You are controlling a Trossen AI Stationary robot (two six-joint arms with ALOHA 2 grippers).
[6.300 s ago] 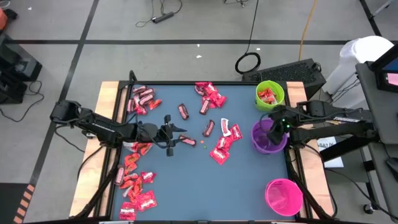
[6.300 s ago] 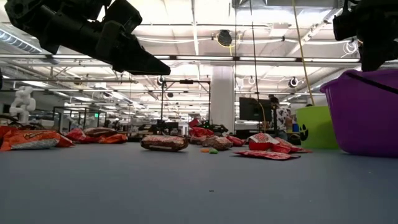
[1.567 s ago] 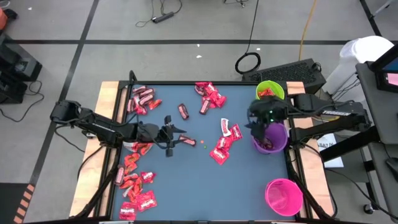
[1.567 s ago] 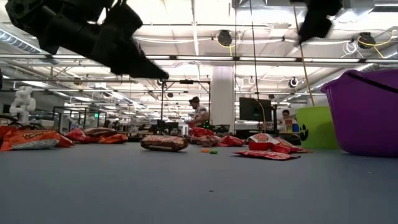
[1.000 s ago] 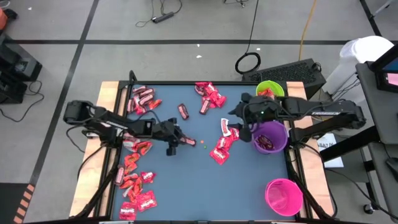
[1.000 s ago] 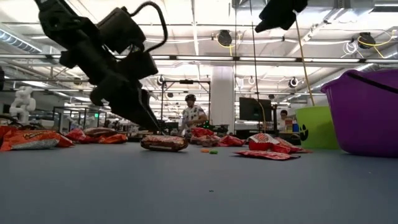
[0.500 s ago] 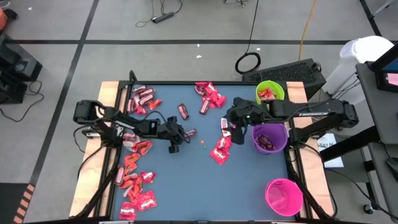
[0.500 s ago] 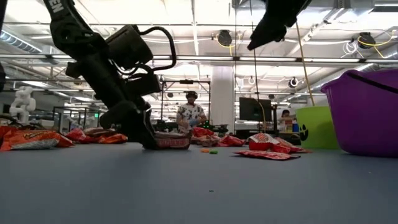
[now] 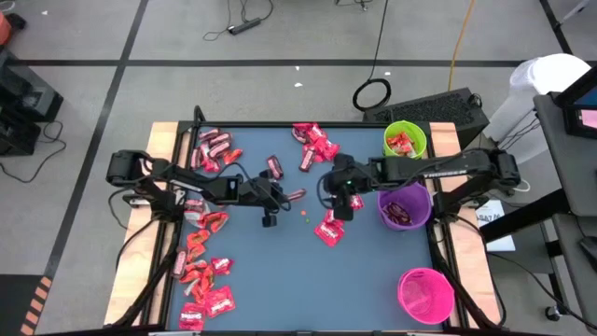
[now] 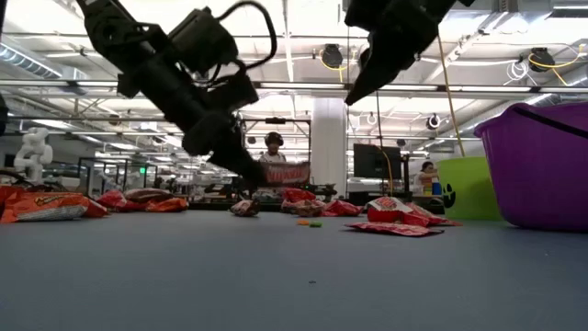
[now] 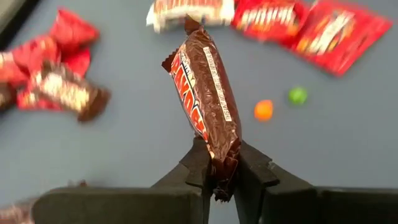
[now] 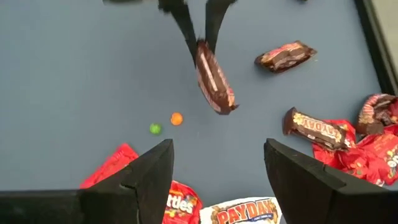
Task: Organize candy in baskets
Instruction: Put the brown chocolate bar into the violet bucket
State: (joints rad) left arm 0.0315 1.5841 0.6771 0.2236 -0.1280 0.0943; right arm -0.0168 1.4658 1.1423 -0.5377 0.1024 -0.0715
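Grey tiled floor (image 9: 84,84) is surrounding the table, a black cable (image 9: 244,25) lying at the upper middle. Ceiling lights (image 10: 303,64) are glowing above a white pillar (image 10: 328,147).

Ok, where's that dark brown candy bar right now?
The brown bar is pinched by one end in the left gripper, lifted off the table near centre, with the open right gripper just beside.

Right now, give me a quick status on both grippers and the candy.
Left gripper shut on dark maroon bar, lifted off table. Right gripper open, empty, above red packets. Purple basket beside it. Nothing in the way.
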